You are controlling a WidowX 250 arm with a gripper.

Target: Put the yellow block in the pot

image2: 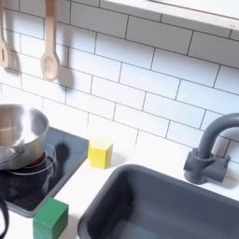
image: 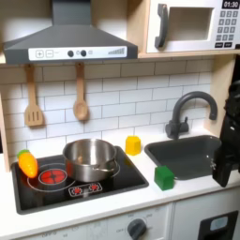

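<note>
Block placement: the small flat-topped yellow block rests on the white surface just beside the round shiny steel pot, on the first exterior view's right. The black end effector hangs well apart, farther to that right beyond the sink; its jaw state cannot be told.

Soft, even room light falls from overhead, bright enough that nothing sits in gloom. Both exterior views are small and grainy, with edges a bit smeared. The steel pot catches the light hardest, showing pale streaks on its wall in both exterior views. The white tiles carry a mild sheen. Broad shadows fall on the tiles; a small dark patch lies under the yellow block, on the white worktop. The dark sink basin reads almost flat black. The dark tool at the first exterior view's right edge is blurred, its outline hard to make out.
</note>
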